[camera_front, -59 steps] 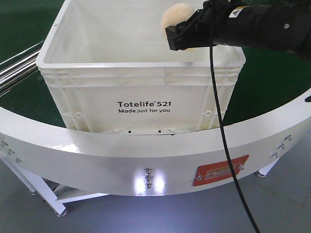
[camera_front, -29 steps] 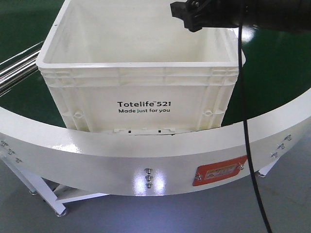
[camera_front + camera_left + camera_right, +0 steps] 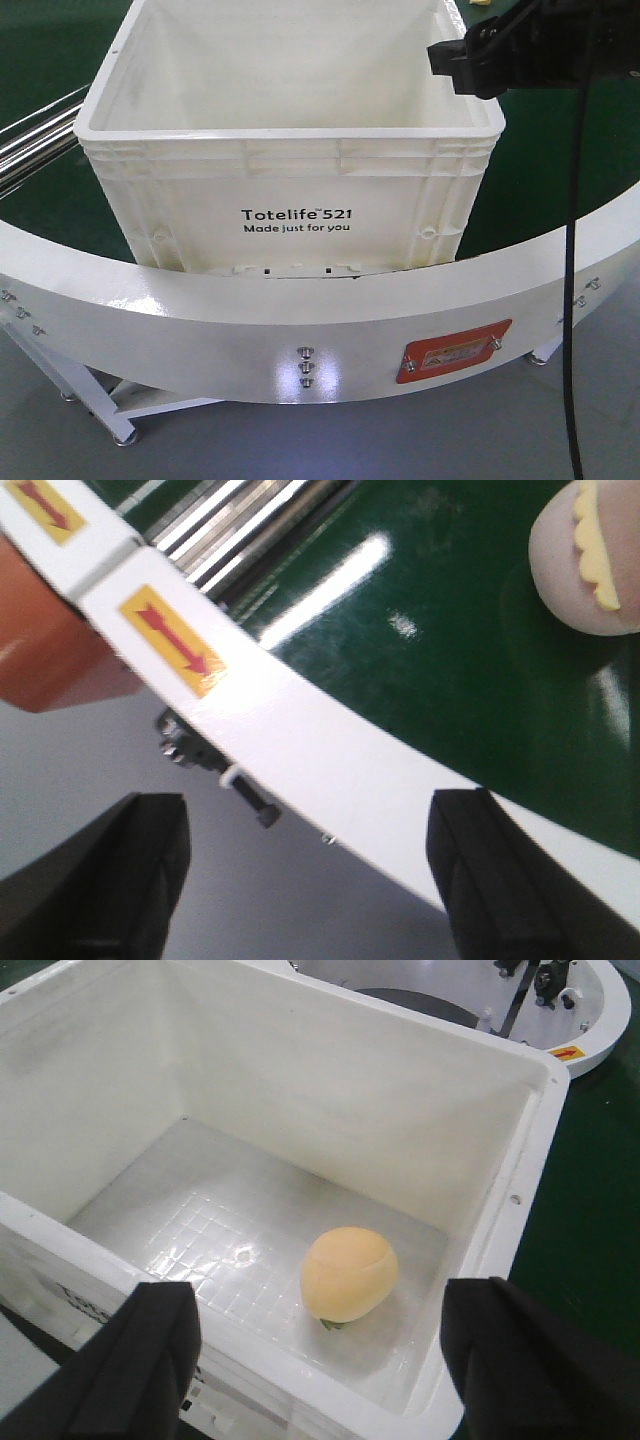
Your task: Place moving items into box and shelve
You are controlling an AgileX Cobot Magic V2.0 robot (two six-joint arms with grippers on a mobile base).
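The white box, printed "Totelife 521", stands on the green belt. Seen from the right wrist, the yellow-orange egg-shaped item lies on the floor of the box near its right wall. My right gripper hovers over the box's right rim; its jaws stand wide open and empty above the near wall. The pinkish-brown item with a yellow mark rests on the green belt at the top right of the left wrist view. My left gripper is open and empty, over the white rim and the grey floor, apart from that item.
A curved white conveyor rim with a red label runs in front of the box. Metal rails lie at the left. Yellow arrow stickers mark the rim. A black cable hangs from the right arm.
The right gripper held the yellow-orange item above the box about two seconds ago; it has let go of it into the box and moved off to the right, open and empty.
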